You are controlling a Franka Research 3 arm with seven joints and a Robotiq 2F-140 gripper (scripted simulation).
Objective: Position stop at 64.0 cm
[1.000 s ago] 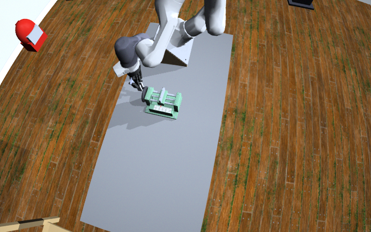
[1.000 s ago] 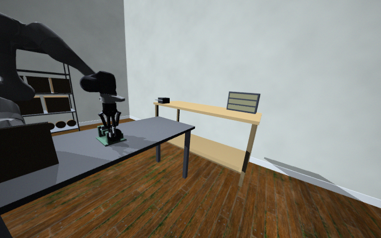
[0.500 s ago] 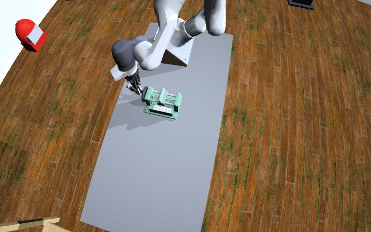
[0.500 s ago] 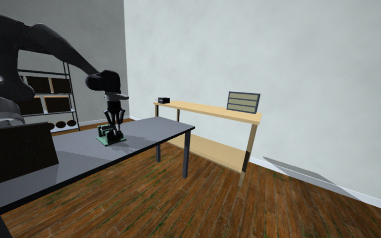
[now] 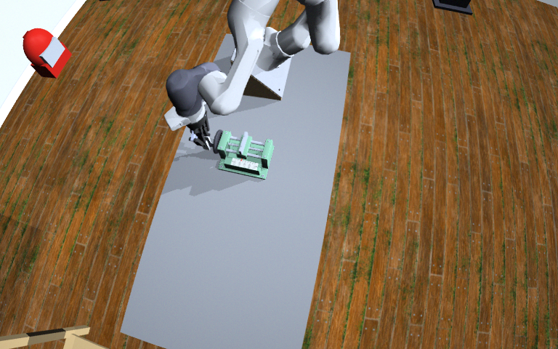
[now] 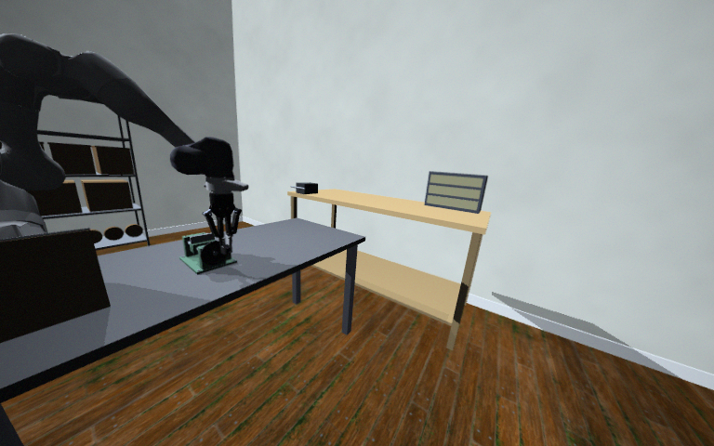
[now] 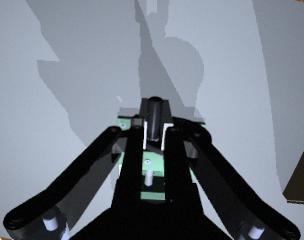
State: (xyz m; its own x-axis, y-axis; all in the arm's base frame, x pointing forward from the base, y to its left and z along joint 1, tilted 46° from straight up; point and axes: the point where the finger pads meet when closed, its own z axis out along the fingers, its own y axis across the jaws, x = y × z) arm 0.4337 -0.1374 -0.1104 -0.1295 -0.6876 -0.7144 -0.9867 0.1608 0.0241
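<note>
The green stop device (image 5: 267, 149) (image 7: 159, 161) stands on the grey table. Its grey stop block (image 5: 244, 142) sits on rails between two green end blocks, left of mid-travel in the top view. A small red pointer (image 5: 242, 160) is above the left-middle part of the white scale (image 5: 247, 165); the numbers are too small to read. The dark handwheel (image 5: 217, 142) (image 6: 211, 255) is on the device's left end. My gripper (image 5: 208, 146) (image 6: 225, 249) points down beside the wheel and is shut on its black crank handle (image 7: 154, 112), which shows between the fingertips in the wrist view.
The grey table (image 5: 230, 259) (image 6: 305, 237) carries a slanted panel (image 5: 273, 82) (image 6: 29, 287) (image 7: 302, 185) near the arm's base. The table's left edge is close to the gripper in the top view. A wooden bench (image 6: 389, 204) stands beyond the table.
</note>
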